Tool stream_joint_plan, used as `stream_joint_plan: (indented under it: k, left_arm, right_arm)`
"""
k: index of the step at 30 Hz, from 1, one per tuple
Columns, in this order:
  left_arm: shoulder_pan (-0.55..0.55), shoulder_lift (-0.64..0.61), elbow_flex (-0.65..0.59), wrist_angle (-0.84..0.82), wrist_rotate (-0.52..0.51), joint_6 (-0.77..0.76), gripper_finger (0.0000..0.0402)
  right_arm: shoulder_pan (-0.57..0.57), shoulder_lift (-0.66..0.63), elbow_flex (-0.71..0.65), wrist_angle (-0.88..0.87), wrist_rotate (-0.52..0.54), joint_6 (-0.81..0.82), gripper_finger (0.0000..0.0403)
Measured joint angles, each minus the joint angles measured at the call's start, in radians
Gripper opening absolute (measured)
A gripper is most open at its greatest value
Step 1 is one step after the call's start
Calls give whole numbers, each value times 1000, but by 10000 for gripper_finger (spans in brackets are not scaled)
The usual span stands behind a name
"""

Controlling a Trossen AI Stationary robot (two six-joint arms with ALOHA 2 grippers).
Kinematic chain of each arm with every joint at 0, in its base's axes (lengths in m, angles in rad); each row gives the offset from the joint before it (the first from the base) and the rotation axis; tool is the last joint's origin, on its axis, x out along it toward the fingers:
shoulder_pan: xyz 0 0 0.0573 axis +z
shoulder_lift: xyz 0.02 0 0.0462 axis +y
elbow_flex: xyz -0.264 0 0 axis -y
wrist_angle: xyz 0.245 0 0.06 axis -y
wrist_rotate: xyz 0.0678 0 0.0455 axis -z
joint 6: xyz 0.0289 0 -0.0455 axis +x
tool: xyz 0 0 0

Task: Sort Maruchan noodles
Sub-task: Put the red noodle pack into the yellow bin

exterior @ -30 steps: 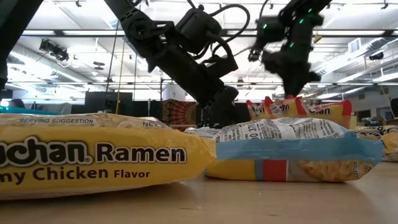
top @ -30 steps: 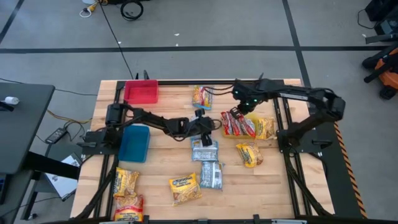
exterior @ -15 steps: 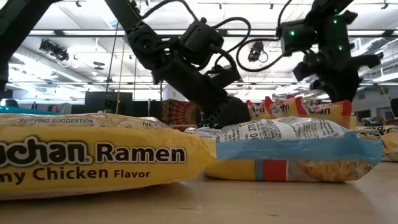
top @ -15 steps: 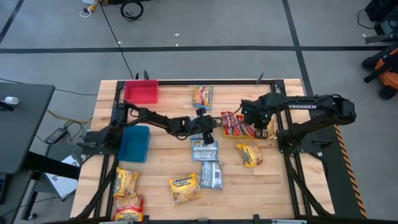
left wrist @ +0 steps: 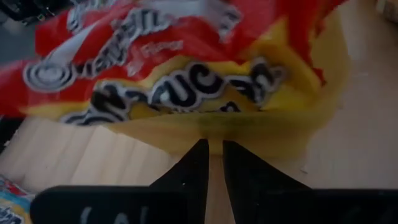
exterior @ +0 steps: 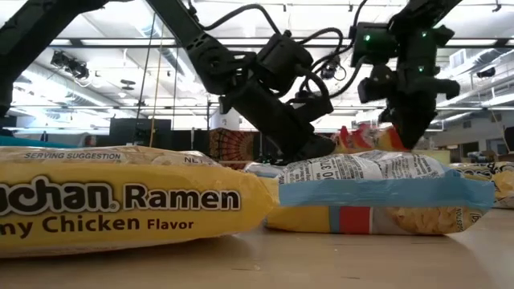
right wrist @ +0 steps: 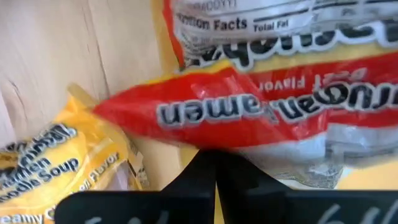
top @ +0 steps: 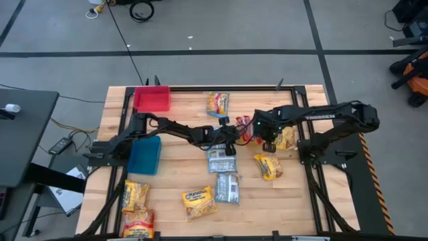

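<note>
Red and yellow crinkly plastic fills my left wrist view: a flat red-and-yellow Maruchan ramen packet [left wrist: 186, 68] sits just beyond the nearly closed fingers of my left end effector [left wrist: 214, 163]. From above, that left end effector [top: 231, 136] is at mid-table, and the packet before it lies among the red packets [top: 245, 130] between the two arms. My right end effector [top: 269, 142] has its fingers fully together on the sealed edge of another red packet [right wrist: 249, 115], with a yellow creamy-chicken packet [right wrist: 56, 168] just beside it.

I judge these packets light, with a brittle noodle block inside a slick, soft film wrapper. A squeeze across the middle risks cracking the noodles or slipping, so the crimped end seam is the best hold. The remaining packets lie scattered on the wooden table [top: 174, 167]; the red plastic bin [top: 152, 98] and the blue plastic bin [top: 144, 154] wait on the left side.
</note>
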Motion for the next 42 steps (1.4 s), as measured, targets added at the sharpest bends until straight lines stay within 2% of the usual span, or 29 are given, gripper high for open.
stream_joint_plan:
  k: [6,10,15,20,22,27,35,38,42]
  left_arm:
    - [-8,-12,1,-10,-8,64,52]
    - [-8,-14,1,-12,-15,95,52]
    - [-3,-15,0,-14,-23,87,52]
    - [-2,-15,0,-7,-27,78,52]
    - [-2,-15,0,10,-29,83,52]
    - [13,-15,-3,8,-50,78,52]
    - [22,-44,-3,-17,-23,94,52]
    - [17,-100,1,-107,-16,102,52]
    - [13,-186,0,-304,-23,83,52]
  right_arm:
    - [-36,-102,6,-49,12,-8,9]
    - [-58,-132,6,-115,79,-74,10]
    - [-77,-101,-23,-137,147,-210,11]
    - [-81,10,-75,-49,238,-262,11]
    - [-80,62,-72,7,229,-238,11]
    - [-63,139,-30,58,127,-198,8]
    - [-69,133,-10,4,156,-203,11]
    - [-66,93,-7,-41,148,-185,9]
    - [-61,17,-7,-99,157,-151,7]
